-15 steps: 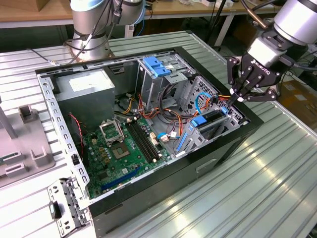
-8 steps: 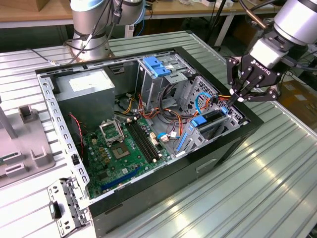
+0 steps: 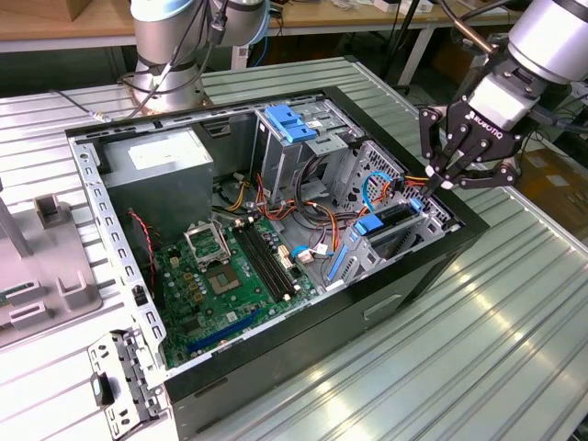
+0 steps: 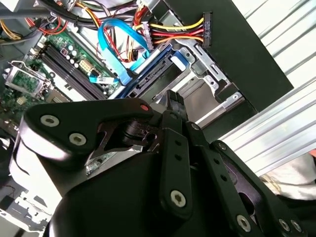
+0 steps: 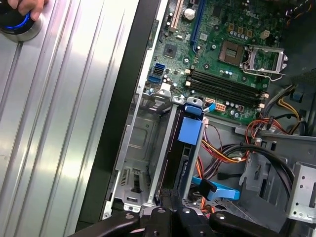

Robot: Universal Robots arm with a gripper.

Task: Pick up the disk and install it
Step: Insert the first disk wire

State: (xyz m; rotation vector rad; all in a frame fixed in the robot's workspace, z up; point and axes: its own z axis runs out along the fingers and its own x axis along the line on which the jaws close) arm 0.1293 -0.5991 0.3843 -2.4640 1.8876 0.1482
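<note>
A: What sits at the exterior view's left?

B: A grey fixture [image 3: 41, 266] on the ribbed metal table [image 3: 514, 312], and beside it the open computer case [image 3: 276, 367], lying on its side. Inside, at the far left, is the grey power supply [image 3: 156, 170]; nearer lies the green motherboard [image 3: 225, 285].

A: And further right?

B: A bare blue bracket [image 3: 289, 124] tops the far drive cage. Then come orange and blue cables [image 3: 381, 188], and the drive bay [image 3: 395, 234] at the case's right end.

A: Where is the disk?

B: The disk [image 3: 397, 223] stands on edge in that bay, blue rails at its sides. In the first wrist view it [image 5: 186, 148] sits in the slot next to an unfilled metal slot [image 5: 143, 158], its blue tab uppermost.

A: The gripper?

B: The gripper [image 3: 436, 182] hangs just over the bay's right end, its black fingers [image 3: 430, 138] shut just above the disk's upper edge. In both wrist views the fingertips meet at the disk, but they are not clamped on it.

A: Anything else?

B: A hand [image 5: 23, 6] on a blue-lit button [image 5: 17, 24] on the table.
</note>
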